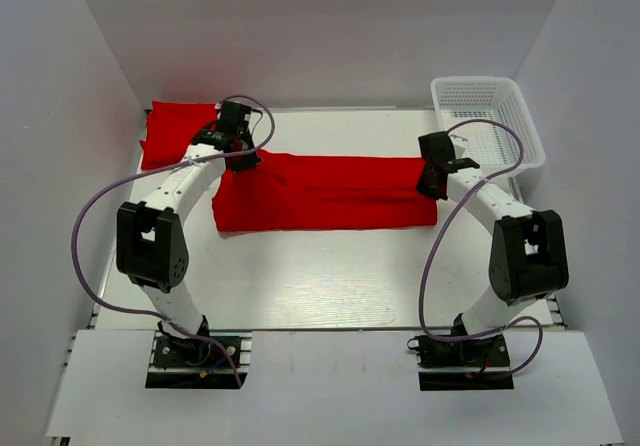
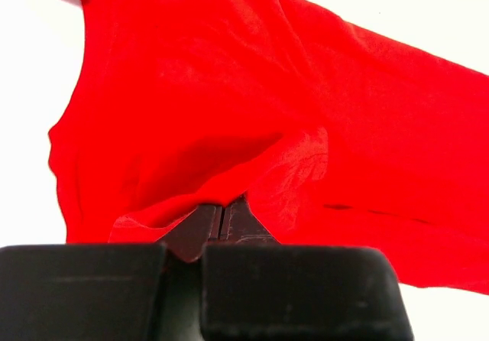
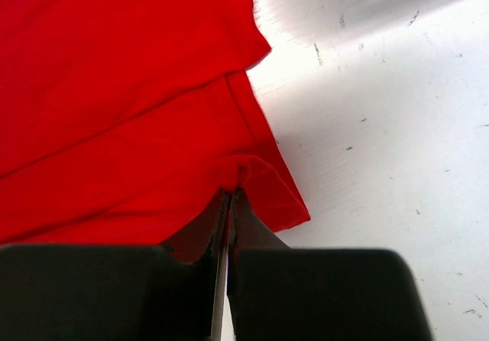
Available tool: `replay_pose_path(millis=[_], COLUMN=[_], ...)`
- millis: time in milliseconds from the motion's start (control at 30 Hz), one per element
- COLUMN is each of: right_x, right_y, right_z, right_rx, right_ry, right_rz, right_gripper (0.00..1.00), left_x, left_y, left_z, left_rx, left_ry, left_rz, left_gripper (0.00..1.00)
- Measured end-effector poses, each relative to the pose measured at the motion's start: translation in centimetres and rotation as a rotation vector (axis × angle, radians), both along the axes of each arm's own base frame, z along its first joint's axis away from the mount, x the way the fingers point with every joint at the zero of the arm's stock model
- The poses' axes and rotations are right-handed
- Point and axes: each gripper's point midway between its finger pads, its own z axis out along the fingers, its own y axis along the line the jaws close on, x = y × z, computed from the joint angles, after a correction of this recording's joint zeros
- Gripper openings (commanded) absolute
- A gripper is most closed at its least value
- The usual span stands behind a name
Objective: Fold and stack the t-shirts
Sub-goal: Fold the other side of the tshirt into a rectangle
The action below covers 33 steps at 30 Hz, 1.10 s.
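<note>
Folding step in hand: the t-shirt (image 1: 330, 191) lies as a long band across the table (image 1: 330, 286), left gripper (image 1: 238, 156) and right gripper (image 1: 432, 181) each clamped on one end; the next move probably calls for both grippers to release it.

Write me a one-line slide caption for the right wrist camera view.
Right gripper, fingers shut on the edge of a red t-shirt lying on the white table.
</note>
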Motion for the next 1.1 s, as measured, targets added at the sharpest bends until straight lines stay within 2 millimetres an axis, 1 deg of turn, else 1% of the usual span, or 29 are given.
replay_pose_path(millis=[200, 267, 467, 500, 533, 567, 600, 633, 667, 700, 733, 833, 933, 1000, 1100], right_x=[0.3, 0.5, 1.0, 1.1, 1.2, 1.4, 1.5, 1.6, 1.7, 1.7, 1.7, 1.8, 1.8, 1.7, 1.6], right_y=[-0.2, -0.3, -0.5, -0.6, -0.7, -0.7, -0.7, -0.7, -0.6, -0.5, -0.4, 0.2, 0.9, 1.4, 2.2], right_z=[-1.0, -1.3, -2.3, -2.5, -2.7, -2.9, -3.2, -3.4, -3.5, -3.6, -3.6, -3.2, -2.7, -2.0, -0.9], right_rx=[-0.018, -0.023, -0.035, -0.038, -0.041, -0.043, -0.045, -0.047, -0.043, -0.044, -0.041, -0.022, 0.004, 0.021, 0.054], right_ry=[0.027, 0.035, 0.066, 0.075, 0.084, 0.094, 0.102, 0.111, 0.117, 0.126, 0.131, 0.134, 0.13, 0.119, 0.085], right_rz=[-0.009, -0.012, -0.023, -0.026, -0.031, -0.035, -0.036, -0.035, -0.037, -0.027, -0.018, 0.022, 0.068, 0.103, 0.164], right_gripper=[0.0, 0.0, 0.0, 0.02, 0.16, 0.23, 0.32, 0.51, 0.6, 0.72, 0.9, 0.9, 0.9, 0.9, 0.9], left_x=[1.5, 2.0, 3.5, 3.9, 4.2, 4.4, 4.7, 5.0, 5.3, 5.6, 6.0, 6.8, 7.0, 7.0, 6.7], left_y=[0.1, 0.1, 0.4, 0.5, 0.6, 0.8, 1.0, 1.2, 1.4, 1.6, 1.7, 2.1, 2.3, 2.0, 0.9], left_z=[-2.2, -2.7, -3.1, -3.3, -3.5, -3.8, -4.0, -4.3, -4.5, -4.7, -4.9, -5.0, -4.7, -4.6, -5.0], left_rx=[-0.001, -0.002, 0.002, 0.004, 0.006, 0.012, 0.018, 0.022, 0.028, 0.029, 0.031, 0.033, 0.025, 0.011, -0.028], left_ry=[0.017, 0.012, -0.01, -0.01, -0.007, -0.001, 0.009, 0.019, 0.029, 0.042, 0.047, 0.056, 0.058, 0.055, 0.058], left_rz=[-0.016, -0.023, -0.033, -0.03, -0.026, -0.025, -0.024, -0.017, -0.013, 0.001, 0.009, 0.023, 0.024, 0.009, -0.053], left_gripper=[0.0, 0.0, 0.0, 0.03, 0.16, 0.4, 0.58, 0.82, 0.92, 0.99, 0.99, 0.99, 0.99, 0.99, 0.99])
